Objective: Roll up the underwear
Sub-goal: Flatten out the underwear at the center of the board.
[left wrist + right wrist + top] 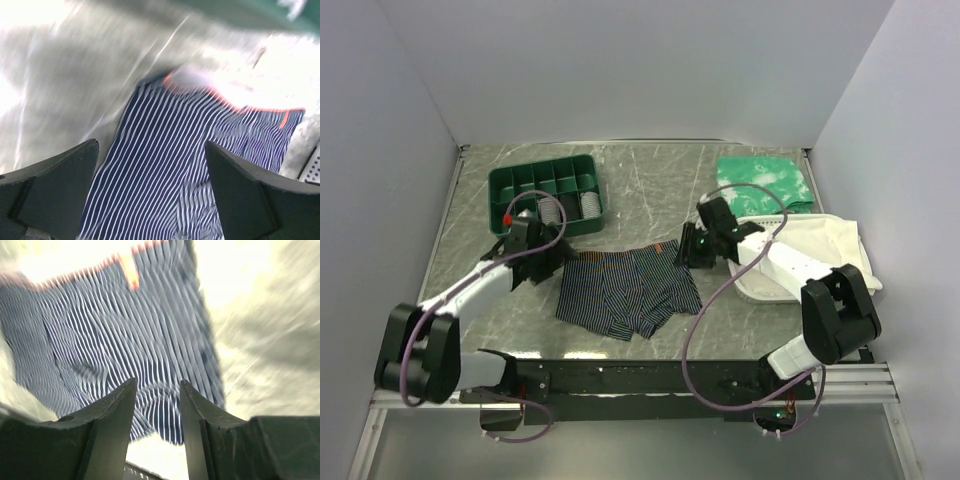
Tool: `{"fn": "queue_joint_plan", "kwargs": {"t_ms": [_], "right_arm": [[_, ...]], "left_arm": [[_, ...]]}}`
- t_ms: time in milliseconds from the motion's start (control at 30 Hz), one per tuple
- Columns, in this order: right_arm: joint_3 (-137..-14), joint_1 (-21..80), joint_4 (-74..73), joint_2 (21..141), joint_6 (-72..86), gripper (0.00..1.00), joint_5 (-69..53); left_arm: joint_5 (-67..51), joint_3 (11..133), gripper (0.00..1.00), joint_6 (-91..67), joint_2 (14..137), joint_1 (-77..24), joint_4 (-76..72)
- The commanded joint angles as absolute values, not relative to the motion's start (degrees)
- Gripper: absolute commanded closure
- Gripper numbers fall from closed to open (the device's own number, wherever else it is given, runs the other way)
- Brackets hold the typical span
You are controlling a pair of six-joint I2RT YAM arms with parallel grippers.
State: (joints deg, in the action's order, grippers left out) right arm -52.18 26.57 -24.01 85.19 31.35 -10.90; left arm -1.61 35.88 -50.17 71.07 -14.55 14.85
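Top view: underwear [628,292] lies flat and unrolled at table centre, orange-trimmed waistband on the far side. Left gripper [553,262] is by its far-left corner, right gripper [683,252] by the far-right. Both arms reach fwd w/ wrists pitched down. Prob. the approach step, rolling not yet begun.

Left wrist: jaws spread wide above the stripes, holding nothing.

Right wrist: jaws narrow w/ a gap, empty, fabric beyond them.

Next move likely needs a clean pinch on one edge w/o bunching.
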Motion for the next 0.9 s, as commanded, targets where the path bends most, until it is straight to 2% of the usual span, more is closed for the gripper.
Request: {"fn": "queue_joint_plan", "kwargs": {"t_ms": [0,200,333,433,600,633,867], "right_arm": [[-59.22,21.19,-24.53,87.53,28.66,0.51,-8.00],[-67.92,17.41,-25.58,96.58,26.11,0.51,-10.54],[-71.63,16.79,-25.14,103.16,25.14,0.52,-13.62],[-73.30,16.61,-24.70,106.07,24.70,0.52,-15.38],[-75.14,16.53,-25.66,108.45,24.08,0.52,-15.82],[-75.15,16.61,-25.58,108.89,24.00,0.52,-16.08],[-75.50,16.61,-24.96,111.00,23.64,0.53,-17.14]], "left_arm": [[-1.58,41.04,0.07,-44.83,77.85,-14.24,6.87],[-2.46,44.38,0.12,-42.10,85.50,-14.15,2.47],[-2.20,44.12,0.12,-40.87,86.92,-14.06,0.62],[-2.46,44.12,0.16,-40.08,87.89,-13.97,-1.21],[-2.72,44.03,0.28,-38.76,89.12,-13.89,-2.55],[-3.07,43.86,0.34,-38.50,89.12,-13.80,-2.81],[-5.36,42.19,0.56,-39.55,89.29,-13.71,-5.10]]}}
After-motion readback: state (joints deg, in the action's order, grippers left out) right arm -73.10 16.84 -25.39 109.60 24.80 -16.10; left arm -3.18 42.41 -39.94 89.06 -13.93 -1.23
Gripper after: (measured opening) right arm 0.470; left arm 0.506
